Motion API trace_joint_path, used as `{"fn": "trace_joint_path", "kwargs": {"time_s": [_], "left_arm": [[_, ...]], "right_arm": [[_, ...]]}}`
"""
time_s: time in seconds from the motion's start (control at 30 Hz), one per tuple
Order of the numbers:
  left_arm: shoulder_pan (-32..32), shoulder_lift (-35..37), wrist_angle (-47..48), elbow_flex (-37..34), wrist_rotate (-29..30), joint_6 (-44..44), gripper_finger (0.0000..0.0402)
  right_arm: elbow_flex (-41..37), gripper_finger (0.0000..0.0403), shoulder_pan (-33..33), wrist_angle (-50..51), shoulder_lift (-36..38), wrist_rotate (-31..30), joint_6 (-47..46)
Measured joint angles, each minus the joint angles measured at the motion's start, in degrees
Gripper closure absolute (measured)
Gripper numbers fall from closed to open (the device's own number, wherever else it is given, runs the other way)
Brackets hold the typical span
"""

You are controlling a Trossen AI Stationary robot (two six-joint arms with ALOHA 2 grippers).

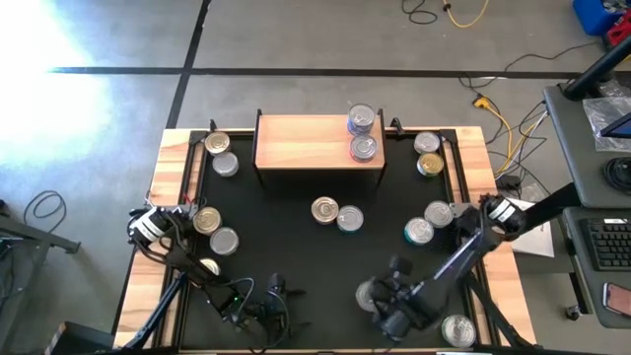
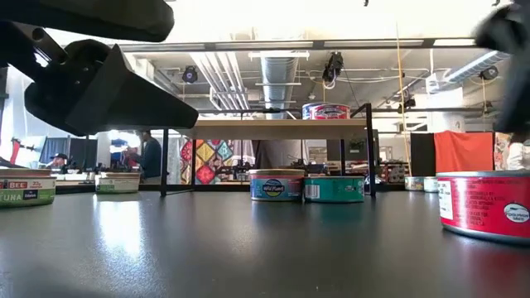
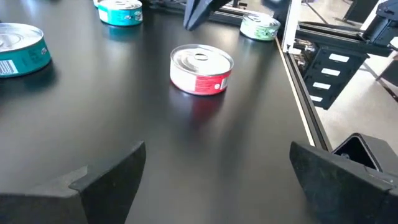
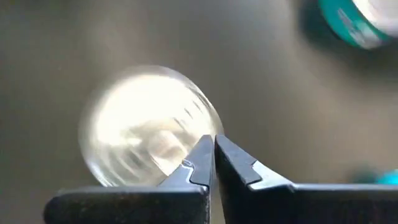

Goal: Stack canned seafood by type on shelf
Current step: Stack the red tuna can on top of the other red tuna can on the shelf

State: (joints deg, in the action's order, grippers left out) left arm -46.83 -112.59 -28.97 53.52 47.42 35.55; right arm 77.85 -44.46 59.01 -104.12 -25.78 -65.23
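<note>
The light-wood shelf (image 1: 306, 141) stands at the table's far middle with two silver-lidded cans (image 1: 363, 133) at its right end. Several more cans lie on the black table: a pair in the middle (image 1: 336, 214), groups at left (image 1: 215, 230) and right (image 1: 429, 222). A red-labelled can (image 3: 201, 68) stands near the front edge. My right gripper (image 4: 213, 155) is shut and hangs above it, clear of its lid (image 4: 149, 127). My left gripper (image 3: 217, 186) is open, low over the table, to the left of that can, with nothing between its fingers.
Raised black metal rails (image 1: 173, 187) run along the table's left and right sides. A teal can (image 3: 18, 50) and others (image 3: 260, 26) stand farther off. Bare black tabletop lies between the shelf and the near edge. People show in the room behind.
</note>
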Motion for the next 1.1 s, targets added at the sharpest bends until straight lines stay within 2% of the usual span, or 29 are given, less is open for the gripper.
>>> {"fn": "trace_joint_path", "kwargs": {"time_s": [0.13, 0.27, 0.37, 0.43, 0.5, 0.57, 0.67, 0.77, 0.87, 0.97, 1.1], "left_arm": [[0.0, -0.9, -2.4, 0.0, -0.8, 0.0, 0.0019], [0.0, -3.0, -4.0, 1.5, -3.0, -0.2, 0.0019], [0.0, -5.2, -4.0, 3.5, -3.0, -1.8, 0.0019], [0.1, -6.6, -3.9, 5.0, -3.0, -3.7, 0.0019], [0.2, -7.2, -3.3, 6.7, -3.0, -6.1, 0.0019], [0.3, -6.7, -2.4, 8.5, -2.8, -8.8, 0.0019], [0.3, -4.7, 3.2, 11.0, -2.5, -10.9, 0.0019], [0.2, -3.4, 8.5, 12.4, -2.4, -9.8, 0.0019], [-0.1, -2.9, 9.7, 12.2, -1.2, -8.9, 0.0019], [-0.2, -2.8, 9.8, 11.0, 3.1, -6.2, 0.0019], [0.2, -3.3, 9.8, 8.9, 10.2, -0.8, 0.0019]], "right_arm": [[-3.6, 0.0394, -2.4, 6.0, -0.4, 2.8, -11.5], [-7.8, 0.0394, -2.8, -1.2, -0.4, 7.6, -14.6], [-9.4, 0.0394, -2.8, -13.9, -0.4, 9.6, -11.5], [-10.1, 0.0394, -2.2, -25.0, -0.4, 9.4, -5.7], [-10.3, 0.0394, -0.9, -34.2, -0.4, 7.2, 2.2], [-10.2, 0.0394, 1.0, -39.3, -0.4, 2.3, 8.2], [-9.6, 0.0394, 3.5, -39.5, -0.4, -2.6, 11.5], [-9.0, 0.0394, 5.0, -39.5, -0.3, -2.6, 12.0], [-7.4, 0.0394, 4.7, -39.4, 0.2, -2.2, 16.3], [-5.9, 0.0394, 4.3, -37.6, 1.1, -2.6, 19.8], [-6.1, 0.0394, 4.6, -31.4, 0.9, -2.8, 19.8]]}}
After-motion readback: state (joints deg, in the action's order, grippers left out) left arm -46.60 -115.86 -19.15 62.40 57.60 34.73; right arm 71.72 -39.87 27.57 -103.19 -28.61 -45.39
